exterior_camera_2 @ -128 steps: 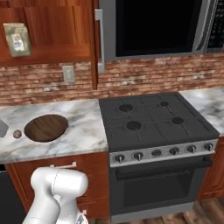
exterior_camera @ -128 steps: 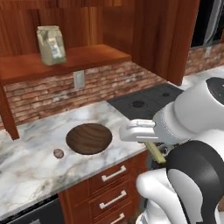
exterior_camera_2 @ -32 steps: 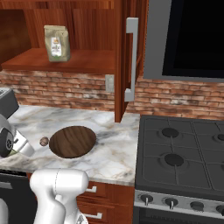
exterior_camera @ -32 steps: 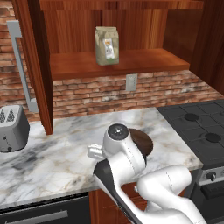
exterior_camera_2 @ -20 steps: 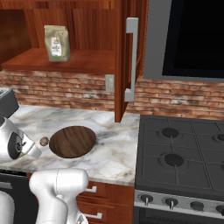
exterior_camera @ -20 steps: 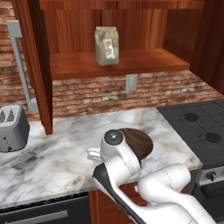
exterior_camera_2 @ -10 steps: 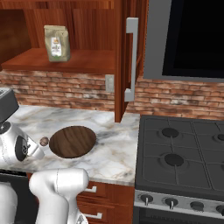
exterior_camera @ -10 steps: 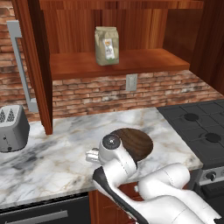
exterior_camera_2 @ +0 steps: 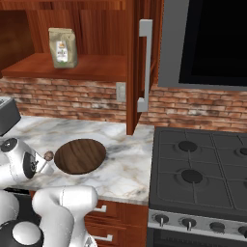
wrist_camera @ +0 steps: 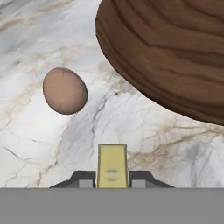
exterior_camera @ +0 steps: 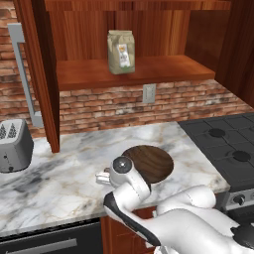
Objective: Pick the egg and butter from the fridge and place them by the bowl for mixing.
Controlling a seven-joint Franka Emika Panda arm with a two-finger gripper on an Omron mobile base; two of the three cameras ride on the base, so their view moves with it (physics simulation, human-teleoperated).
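1. Butter, a pale yellow stick, sits clamped between the gripper fingers, low over the marble counter.
2. Egg lies on the counter beyond, just beside the bowl, not touching.
3. Paper bag stands on the shelf behind.

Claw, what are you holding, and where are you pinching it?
The claw holds the butter by its near end, above the counter.
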